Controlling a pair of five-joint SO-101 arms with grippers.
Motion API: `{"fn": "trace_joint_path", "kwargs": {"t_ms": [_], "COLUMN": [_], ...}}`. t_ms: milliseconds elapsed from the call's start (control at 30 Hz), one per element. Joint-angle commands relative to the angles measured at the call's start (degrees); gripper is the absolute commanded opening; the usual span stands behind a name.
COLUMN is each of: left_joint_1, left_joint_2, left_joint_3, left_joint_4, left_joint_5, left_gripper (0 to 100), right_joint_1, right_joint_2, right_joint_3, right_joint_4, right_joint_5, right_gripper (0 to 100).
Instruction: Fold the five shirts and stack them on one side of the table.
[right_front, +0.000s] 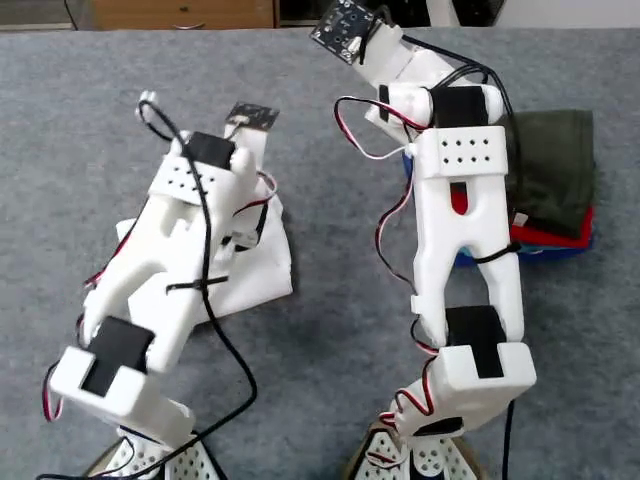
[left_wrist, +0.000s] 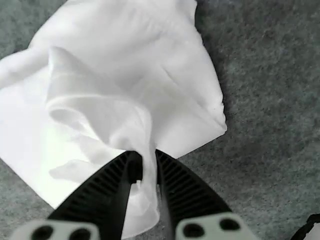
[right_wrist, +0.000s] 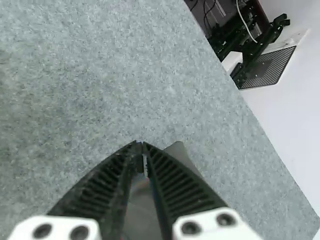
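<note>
Pinching fold: left gripper (left_wrist: 142, 162) clenched on raised crease of white shirt (left_wrist: 125, 75), likely to draw it over. Shirt lies well apart from folded stack (right_front: 555, 165). Right gripper (right_wrist: 142, 150) closed, empty, near stack, above grey surface (right_wrist: 75, 75).

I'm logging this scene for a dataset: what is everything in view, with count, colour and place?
table: one, grey cover
white shirt: one, white, partly folded, on the table's left half
shirt stack: three visible, dark green over red over blue, on the table's right side
wooden drawer: one, brown, beyond the table's far edge
left gripper: one, black, shut on a fold of the white shirt
right gripper: one, black, shut, empty, above bare table
</note>
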Motion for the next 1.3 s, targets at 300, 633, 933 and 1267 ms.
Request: {"fn": "trace_joint_path", "kwargs": {"t_ms": [300, 633, 933, 1267], "left_joint_1": [2.2, 2.46, 2.64, 2.64], "left_joint_2": [9.19, 9.54, 9.54, 9.54], "left_joint_3": [-7.47, -7.47, -7.38, -7.47], "left_joint_4": [-7.91, -11.16, -12.84, -12.84], "left_joint_5": [3.16, 4.57, 6.33, 6.42], "left_gripper": [2, 2, 2, 6], "right_joint_1": [0.66, 0.75, 0.48, 0.31], "right_joint_2": [-3.3, -3.3, -3.21, -3.21], "right_joint_3": [0.04, 0.04, 0.04, -0.13], "right_joint_4": [-1.05, -1.23, -1.23, -1.32], "right_joint_5": [0.44, 0.44, 0.44, 0.18], "right_gripper": [0.3, 0.3, 0.3, 0.5]}}
